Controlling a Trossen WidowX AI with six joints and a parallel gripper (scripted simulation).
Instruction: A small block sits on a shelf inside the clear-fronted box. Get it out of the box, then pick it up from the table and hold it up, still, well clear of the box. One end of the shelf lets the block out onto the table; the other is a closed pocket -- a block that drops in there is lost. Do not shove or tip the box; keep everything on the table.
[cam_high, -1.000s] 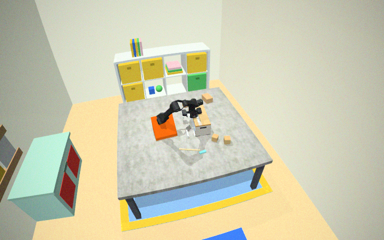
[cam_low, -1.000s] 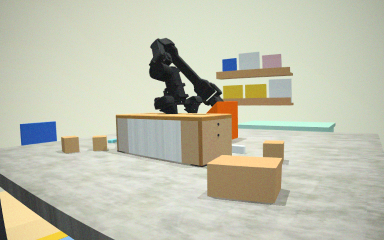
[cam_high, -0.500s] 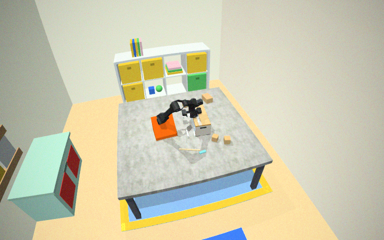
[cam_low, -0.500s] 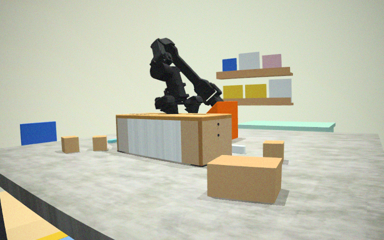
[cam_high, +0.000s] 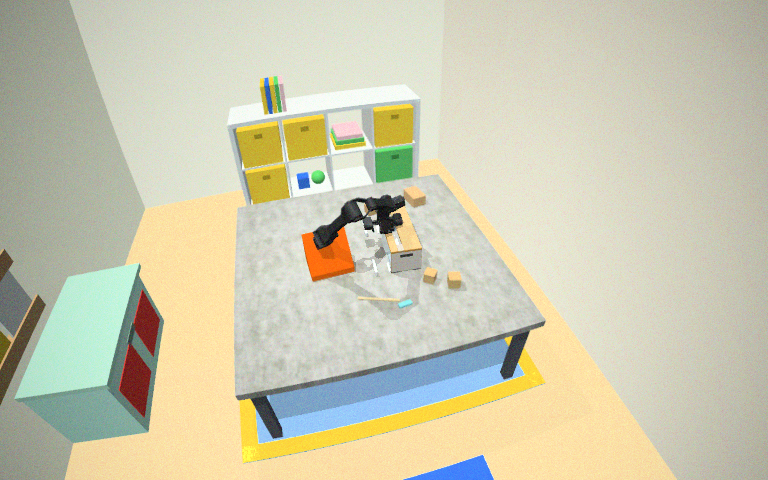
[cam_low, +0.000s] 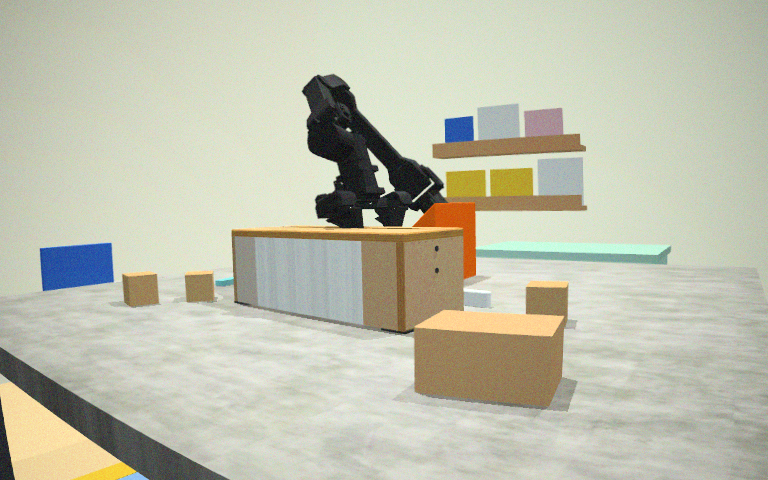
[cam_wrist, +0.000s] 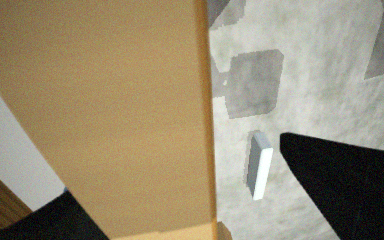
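Observation:
The box stands upright on the table, with a wooden top and a long opening. My gripper is open and empty. Its fingers straddle the wooden strip along the box's top: in the wrist view one is over the opening, the other outside above the table. In the exterior view the fingertips are hidden behind the box. A tiny blue bit of the small block shows beside the left finger; the rest is hidden. The shelf's ends cannot be made out.
The orange arm base stands beside the box. Small wooden blocks and a larger one lie around it. A white bar and a stick with a cyan end lie on the table.

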